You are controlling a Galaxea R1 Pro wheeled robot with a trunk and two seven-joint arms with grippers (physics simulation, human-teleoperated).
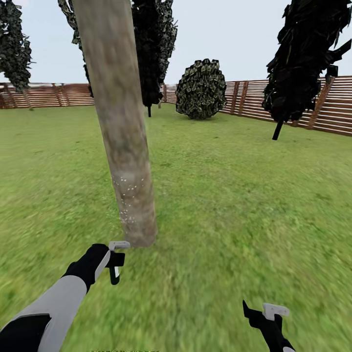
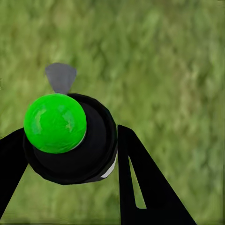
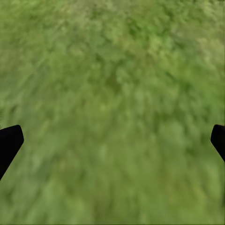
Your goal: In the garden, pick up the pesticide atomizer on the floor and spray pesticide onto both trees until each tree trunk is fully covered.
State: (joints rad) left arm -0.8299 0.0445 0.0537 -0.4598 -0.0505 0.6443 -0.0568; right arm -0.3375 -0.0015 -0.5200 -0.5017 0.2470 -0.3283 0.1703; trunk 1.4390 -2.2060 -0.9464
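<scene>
Left gripper (image 1: 116,259): nearest to us at lower left, low over the grass (image 1: 234,195), its fingers (image 2: 140,187) closed on the pesticide atomizer (image 1: 114,275)
Pesticide atomizer: we see a small black cylinder hanging down from the gripper, just short of the trunk's foot; from the left wrist its round black body (image 2: 89,150) carries a bright green cap and a sliver of white label, with black fingers pressed on either side
Tree trunk (image 1: 120,127): thick, pale, mottled, leaning slightly leftward toward the top, rising just beyond the left gripper; we make out fine white specks of pesticide (image 1: 128,200) scattered on its lower part
Open room: broad lawn lies free to the right of the trunk and behind it, out to the fence
Right gripper (image 1: 266,313): at lower right, well apart from the trunk, fingers (image 3: 10,143) spread wide over bare grass, holding nothing
Edges: a brown slat fence (image 1: 293,105) bounds the lawn at the back and right; a round bush (image 1: 201,89) and a dark tree (image 1: 305,58) stand before it
</scene>
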